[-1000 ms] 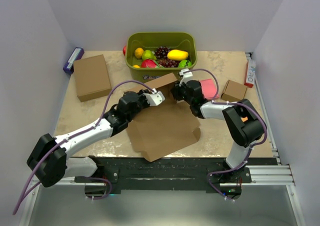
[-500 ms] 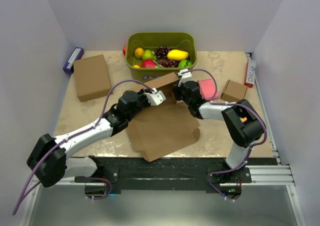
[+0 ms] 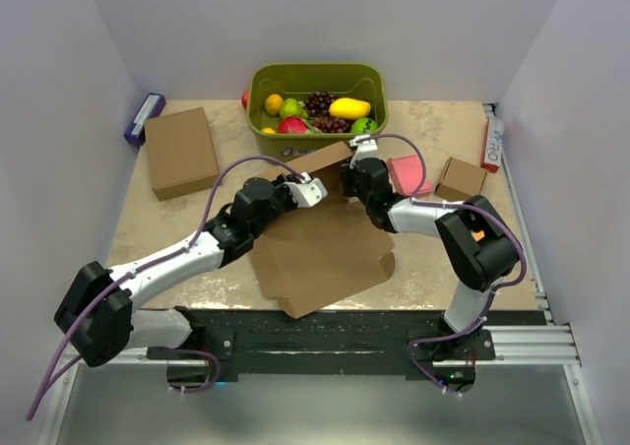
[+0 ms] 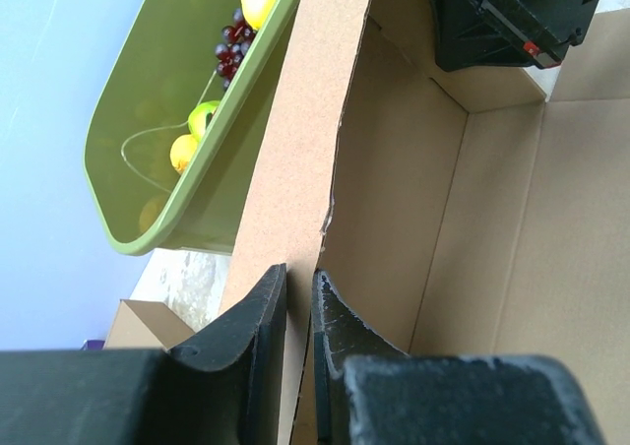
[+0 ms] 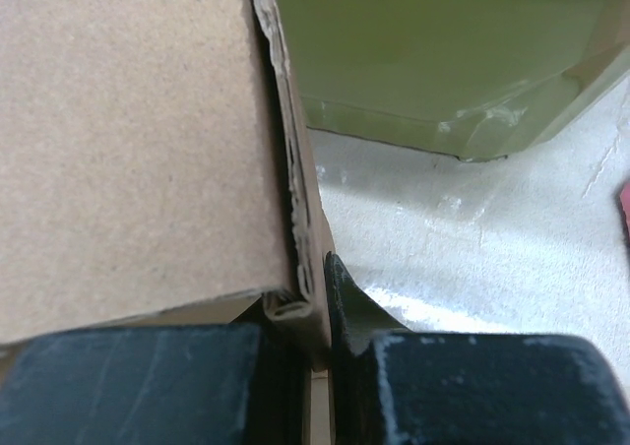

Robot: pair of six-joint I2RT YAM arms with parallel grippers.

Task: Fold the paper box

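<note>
The paper box (image 3: 320,253) lies open in the middle of the table, its back wall (image 3: 325,161) raised upright toward the green basket. My left gripper (image 3: 313,189) is shut on the left part of that wall; in the left wrist view its jaws (image 4: 300,297) pinch the wall's edge (image 4: 295,169). My right gripper (image 3: 351,174) is shut on the wall's right end, where a side flap (image 5: 128,140) folds in; in the right wrist view the cardboard (image 5: 313,268) sits between its jaws (image 5: 320,307).
A green basket (image 3: 317,76) of fruit stands just behind the raised wall. A flat brown cardboard rectangle (image 3: 181,152) lies at the left back, a small cardboard cube (image 3: 461,178) and a pink object (image 3: 408,174) at the right. A blue item (image 3: 144,117) lies by the left wall.
My right gripper has shifted slightly left and closer to the wall's right end. The left arm and the box have hardly moved.
</note>
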